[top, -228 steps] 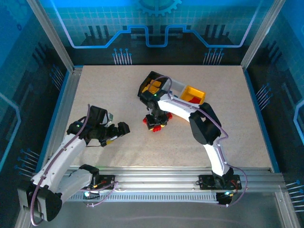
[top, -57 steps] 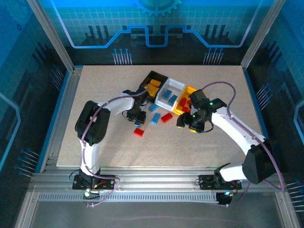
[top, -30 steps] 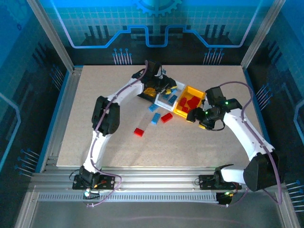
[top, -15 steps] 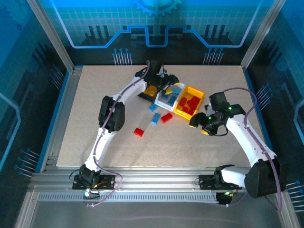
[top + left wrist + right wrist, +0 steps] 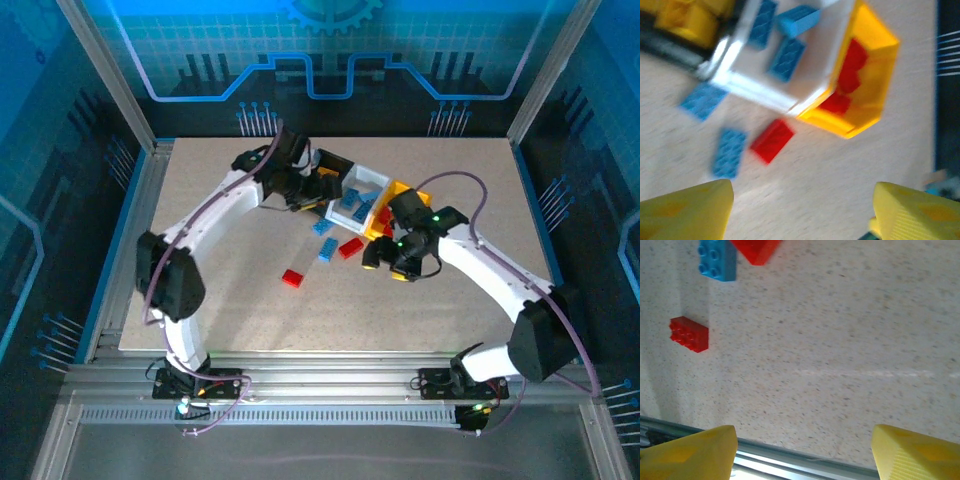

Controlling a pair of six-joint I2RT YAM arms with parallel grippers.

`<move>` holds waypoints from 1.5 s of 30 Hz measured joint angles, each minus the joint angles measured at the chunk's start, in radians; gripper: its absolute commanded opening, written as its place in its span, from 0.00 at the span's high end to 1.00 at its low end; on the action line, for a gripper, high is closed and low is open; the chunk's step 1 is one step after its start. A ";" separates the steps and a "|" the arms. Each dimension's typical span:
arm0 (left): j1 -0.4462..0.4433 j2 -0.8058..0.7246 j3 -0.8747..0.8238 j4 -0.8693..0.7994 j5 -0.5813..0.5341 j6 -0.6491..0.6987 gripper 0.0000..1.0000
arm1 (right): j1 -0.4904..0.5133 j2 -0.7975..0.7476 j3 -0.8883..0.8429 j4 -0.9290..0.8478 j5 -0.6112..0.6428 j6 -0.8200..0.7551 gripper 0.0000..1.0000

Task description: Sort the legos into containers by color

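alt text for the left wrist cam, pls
Blurred view down onto three bins: a black bin with orange-yellow bricks, a white bin with blue bricks, and a yellow bin with red bricks. On the table beside them lie two loose blue bricks and one loose red brick. The left gripper, fingers wide apart at the bottom corners, holds nothing.

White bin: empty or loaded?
Loaded. In the left wrist view, the white bin holds three blue bricks lying on its floor.

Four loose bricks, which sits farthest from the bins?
The lone red brick, off by itself; the other red and both blues lie close by the bins.
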 measured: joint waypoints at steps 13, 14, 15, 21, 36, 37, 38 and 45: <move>-0.034 -0.224 -0.517 -0.126 -0.203 0.222 0.26 | 0.094 0.143 0.104 0.019 0.027 0.029 0.27; -0.040 -0.240 -0.536 -0.122 -0.206 0.233 0.26 | 0.094 0.145 0.105 0.019 0.027 0.029 0.28; -0.045 -0.253 -0.554 -0.115 -0.206 0.247 0.26 | 0.094 0.148 0.105 0.018 0.027 0.029 0.27; -0.055 -0.255 -0.619 -0.053 -0.209 0.324 0.25 | 0.099 0.151 0.111 0.018 0.027 0.036 0.27; -0.075 -0.053 -0.583 0.058 -0.216 0.394 0.25 | 0.091 0.003 0.017 0.002 0.071 0.055 0.27; -0.078 -0.041 -0.573 0.061 -0.216 0.397 0.26 | 0.087 -0.005 0.011 -0.002 0.072 0.055 0.27; -0.081 -0.032 -0.566 0.064 -0.216 0.399 0.26 | 0.083 -0.011 0.007 -0.004 0.072 0.055 0.27; -0.101 0.042 -0.519 0.072 -0.226 0.402 0.31 | 0.053 -0.048 -0.014 -0.012 0.072 0.055 0.27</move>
